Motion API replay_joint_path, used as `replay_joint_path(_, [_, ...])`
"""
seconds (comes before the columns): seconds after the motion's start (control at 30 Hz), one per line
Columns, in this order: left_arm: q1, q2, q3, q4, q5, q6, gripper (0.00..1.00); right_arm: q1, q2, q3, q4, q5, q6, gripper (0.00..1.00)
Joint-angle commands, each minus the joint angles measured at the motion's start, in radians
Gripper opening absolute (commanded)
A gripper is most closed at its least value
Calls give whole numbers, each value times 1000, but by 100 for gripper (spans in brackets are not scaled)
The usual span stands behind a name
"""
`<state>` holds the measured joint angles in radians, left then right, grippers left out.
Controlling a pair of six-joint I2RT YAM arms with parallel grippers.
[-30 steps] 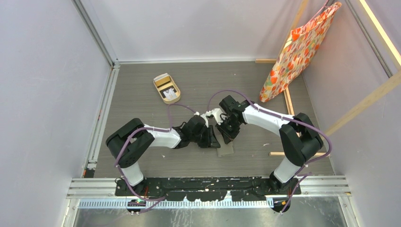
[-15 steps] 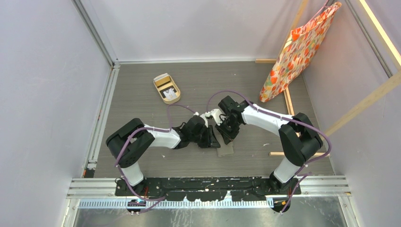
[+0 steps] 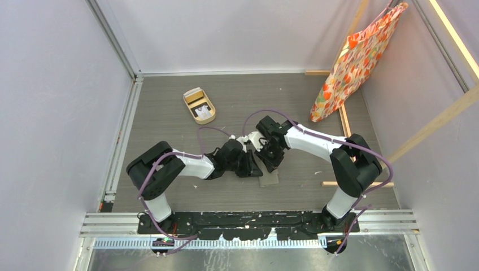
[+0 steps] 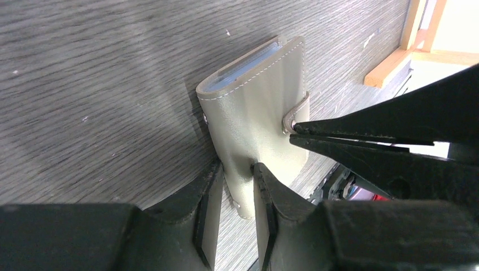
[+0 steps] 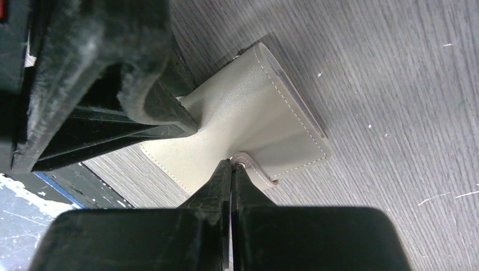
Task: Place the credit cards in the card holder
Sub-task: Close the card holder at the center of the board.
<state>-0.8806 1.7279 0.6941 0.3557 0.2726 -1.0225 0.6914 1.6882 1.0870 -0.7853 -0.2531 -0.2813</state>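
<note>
The grey-beige card holder [image 4: 254, 107] stands folded on the table, with its bluish sleeves showing along the top edge. My left gripper [image 4: 236, 169] is shut on its lower folded edge. My right gripper [image 5: 233, 164] is shut, with its tips against the end of the small snap tab [image 5: 257, 169]. From above, both grippers meet mid-table and only a corner of the card holder [image 3: 271, 179] shows. Something pale and flat, possibly the credit cards [image 3: 204, 114], lies in the tan tray, too small to make out.
The tan oval tray [image 3: 195, 110] sits at the back left. A floral bag [image 3: 356, 62] hangs on a wooden frame at the back right. Wooden strips [image 3: 344, 121] lie on the table's right side.
The right arm's wrist has edged slightly left, toward the left gripper. Both grips look the same as before.
</note>
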Motion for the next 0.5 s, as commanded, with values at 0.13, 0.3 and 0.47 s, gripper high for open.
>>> replay_joint_path(0.13, [-10,-10,-63,225,-23,-16,28,79,113,-35,44,45,11,1])
replay_joint_path(0.3, [-6,11,-130,389,-32,-99,28,89,124,-35,54,75,18,1])
replay_joint_path(0.47, [-4,24,-153,454,-41,-132,28,90,132,-38,55,88,18,1])
